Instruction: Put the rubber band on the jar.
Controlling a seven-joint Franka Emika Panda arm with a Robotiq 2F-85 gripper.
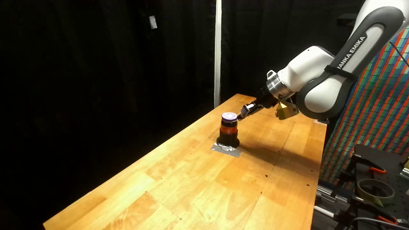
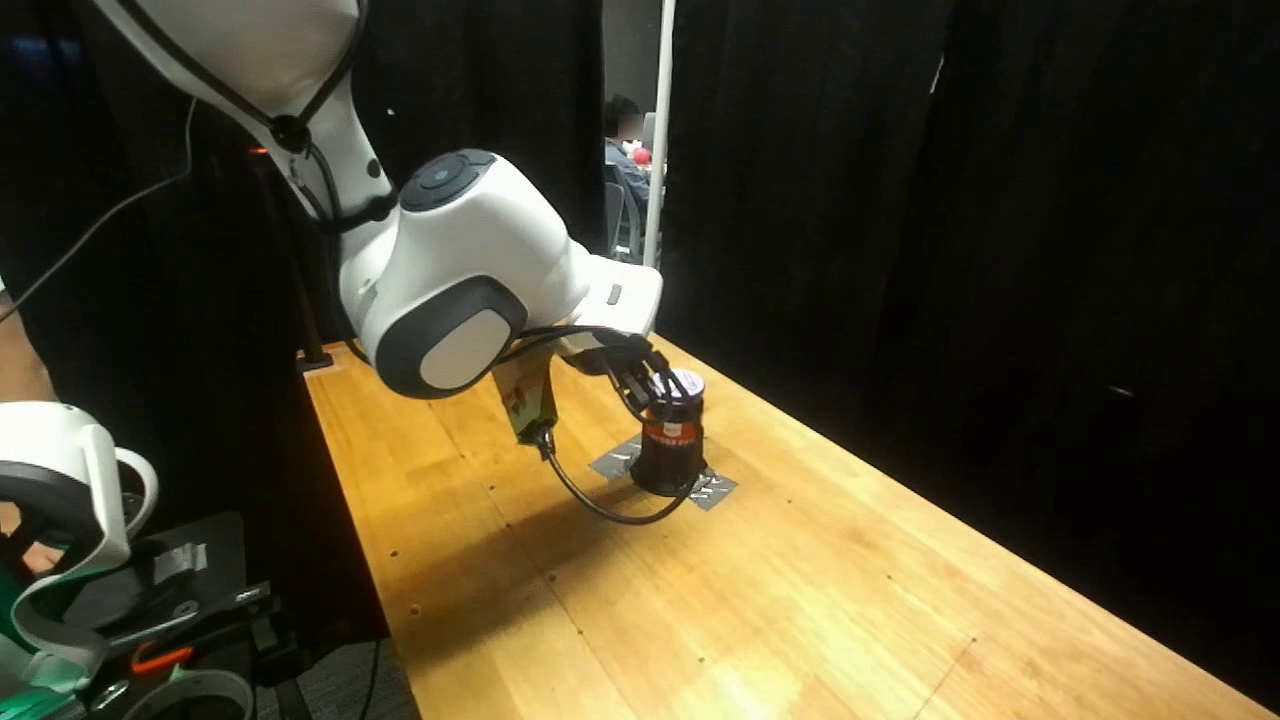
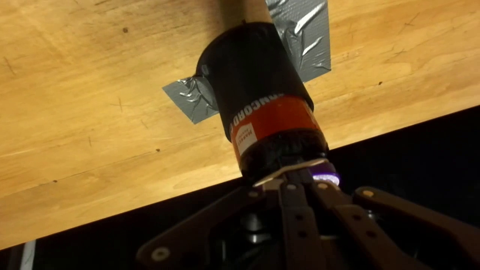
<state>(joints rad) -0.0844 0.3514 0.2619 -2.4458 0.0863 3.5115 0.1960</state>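
“Pincer [image 3: 297, 175], black-fingered, seems clamped on the thin tan rubber band [image 3: 293, 168]; our step?”
“Fitting, we judge; next, stretch it around the dark, orange-labelled cylindrical jar [image 3: 279, 122], upright in a black round holder [image 3: 255, 71].”

What you have here looks like a robotics lab: your white-and-black robot arm [image 1: 310, 68], lettered EMIKA, reaches over a light-brown wooden worktable [image 1: 204, 191], tall black fabric curtains [image 1: 105, 95] hang behind it, and a flat black perforated board [image 1: 378, 156] beside the worktable carries a ring-shaped roll of pale tape [image 1: 370, 198]. Through a curtain gap you see a dark-haired person [image 2: 622, 158] seated.
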